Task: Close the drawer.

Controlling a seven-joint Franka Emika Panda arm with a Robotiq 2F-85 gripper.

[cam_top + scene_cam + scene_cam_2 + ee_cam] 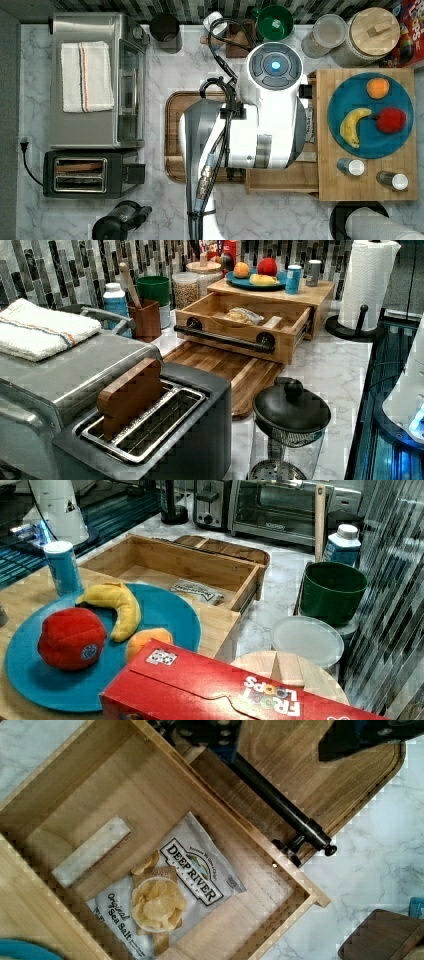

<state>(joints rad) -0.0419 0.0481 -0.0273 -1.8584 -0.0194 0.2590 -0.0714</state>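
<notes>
The drawer [150,785] stands pulled out of the wooden box [305,292], a chip bag [172,882] lying flat inside. Its black bar handle [280,802] sits just below the claw [280,732]; how far the claw's fingers are apart cannot be told. Beyond the drawer front lie the dark tray [235,372] and open marble bench [340,370].

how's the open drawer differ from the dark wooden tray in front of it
The drawer is light bamboo with tall straight walls and a black bar handle; the dark wooden tray is darker brown, shallow, round-cornered, with no handle. The drawer holds a chip bag; the tray lies bare. Both are wooden and of similar width.
</notes>
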